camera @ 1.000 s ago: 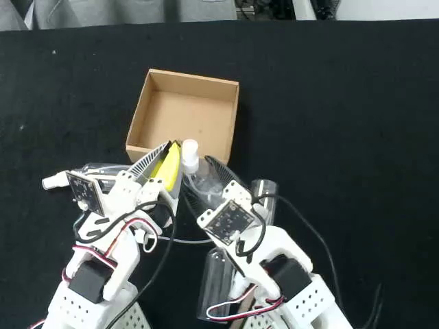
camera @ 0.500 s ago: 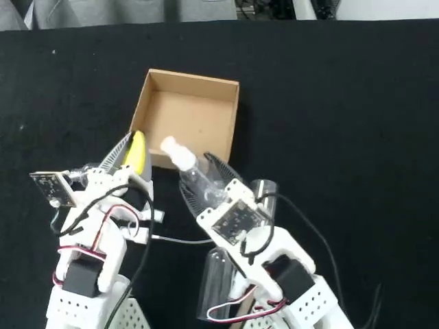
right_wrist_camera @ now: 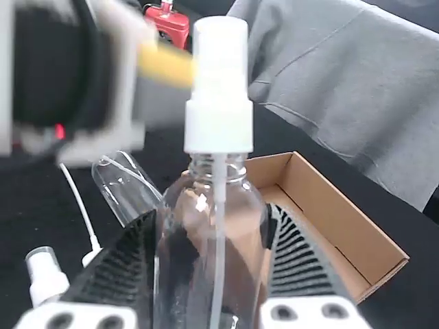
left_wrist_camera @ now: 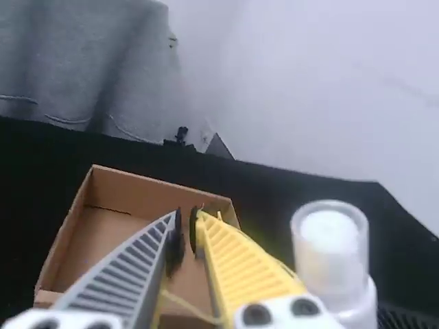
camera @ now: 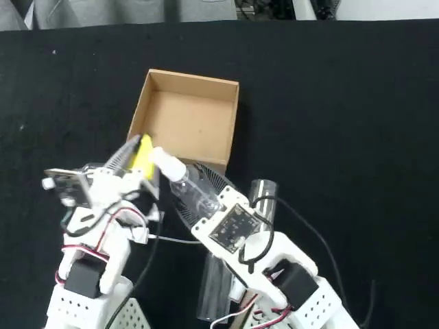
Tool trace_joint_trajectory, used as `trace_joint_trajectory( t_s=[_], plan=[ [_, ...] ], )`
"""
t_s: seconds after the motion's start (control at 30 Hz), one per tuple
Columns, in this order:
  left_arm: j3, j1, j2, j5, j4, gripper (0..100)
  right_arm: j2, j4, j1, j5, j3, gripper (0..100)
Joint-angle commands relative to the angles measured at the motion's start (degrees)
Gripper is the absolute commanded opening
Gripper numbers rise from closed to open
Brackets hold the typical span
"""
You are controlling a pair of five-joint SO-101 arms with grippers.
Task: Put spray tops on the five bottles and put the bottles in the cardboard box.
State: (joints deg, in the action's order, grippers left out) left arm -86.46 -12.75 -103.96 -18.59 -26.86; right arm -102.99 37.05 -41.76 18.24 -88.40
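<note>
My left gripper (left_wrist_camera: 184, 232) has its grey and yellow fingers pressed together, and there is nothing between them. It hangs over the near left corner of the cardboard box (camera: 186, 113). This box stands open a little left of the middle of the tabletop (camera: 343, 103), and I see only its bare floor inside.

My right gripper (right_wrist_camera: 211, 226) is pinching a clear bottle (camera: 191, 192) by its body, one ribbed finger on each side. The bottle is tilted, with its neck toward the near wall of the box. A white spray top (camera: 163, 162) sits on this neck, just beside the tip of the left gripper; I cannot tell if they touch. In the right wrist view the thin tube of the spray top goes down inside the bottle.

A second bottle (camera: 263, 193), without top, lies on the tabletop just beside the right arm, nearer the right edge. A third bottle (camera: 211, 291) lies partly under this arm at the near edge. In the right wrist view, another bottle, with its spray top on, lies on its side, and a loose spray top (right_wrist_camera: 42, 274) lies near it.
</note>
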Motion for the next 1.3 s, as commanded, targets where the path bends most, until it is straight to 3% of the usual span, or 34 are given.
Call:
trace_joint_trajectory(
  t_s=[0.0,0.27,0.5,0.87,1.0,1.27],
  plan=[
    [3.12,-6.37,-0.70,4.75,-2.81,4,-5.93,2.37,-1.32,1.05,5.14,6.4],
    [6.02,-7.60,-0.70,6.51,-3.34,3,-5.41,3.60,-1.32,4.66,4.79,6.6],
    [11.74,-13.32,-0.70,6.59,-13.63,3,-5.58,3.43,-1.32,4.75,3.74,6.7],
    [11.65,-13.67,-0.70,10.11,-14.24,3,-5.41,3.25,-1.32,4.75,3.56,6.5],
    [11.65,-12.79,-0.70,10.02,-13.89,3,-5.85,3.43,-0.97,4.75,3.56,6.4],
    [12.18,-4.09,-0.70,10.02,-13.63,3,-5.85,3.43,-0.44,4.22,3.56,6.4]
  ],
)
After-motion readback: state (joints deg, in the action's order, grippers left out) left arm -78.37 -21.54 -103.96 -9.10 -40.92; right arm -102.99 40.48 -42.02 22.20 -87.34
